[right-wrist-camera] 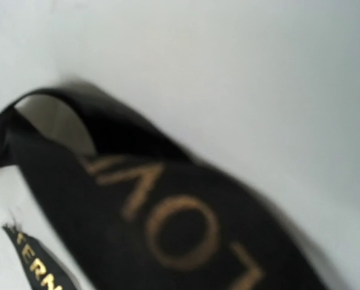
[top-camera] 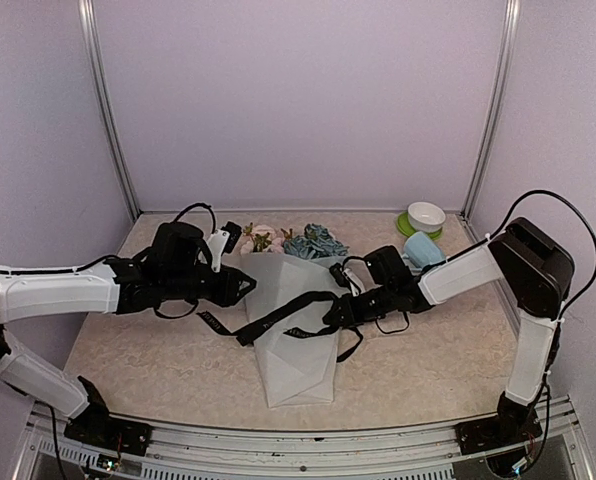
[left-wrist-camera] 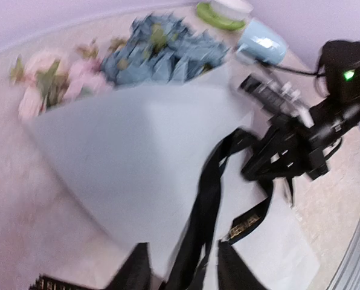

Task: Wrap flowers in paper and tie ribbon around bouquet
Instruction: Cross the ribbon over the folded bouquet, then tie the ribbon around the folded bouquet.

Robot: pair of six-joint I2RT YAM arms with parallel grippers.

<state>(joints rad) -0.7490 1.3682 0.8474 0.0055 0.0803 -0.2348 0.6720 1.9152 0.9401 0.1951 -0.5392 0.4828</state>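
While lying flat in the middle of the beige tabletop (top-camera: 148,360), presents as a wrapped bouquet (top-camera: 296,350): frosted white paper (top-camera: 298,378) folded into a cone, narrow tip toward the near edge, wide mouth toward the back wall. Spills flowers (top-camera: 316,241) from that mouth, with pale pink roses on the left and a blue hydrangea head on the right. Carries the black ribbon (top-camera: 263,325) slantwise across the cone's middle, with one lettered end trailing onto the table at the left and another tail dropping off the right side. Clamped on the ribbon over the cone's right edge: right gripper (top-camera: 336,313). Fills its own wrist view with black satin and gold lettering, fingers out of sight there. Hovers at the cone's upper left edge with jaws apart: left gripper (top-camera: 249,288). Shows, from its own camera, a ribbon strand between the two fingers (left-wrist-camera: 131,272); cannot tell through the blur whether touching. Farther back on the right, near the wall: a pale blue mug (top-camera: 421,250) on its side, then a white bowl (top-camera: 425,214) on a green plate (top-camera: 406,228).
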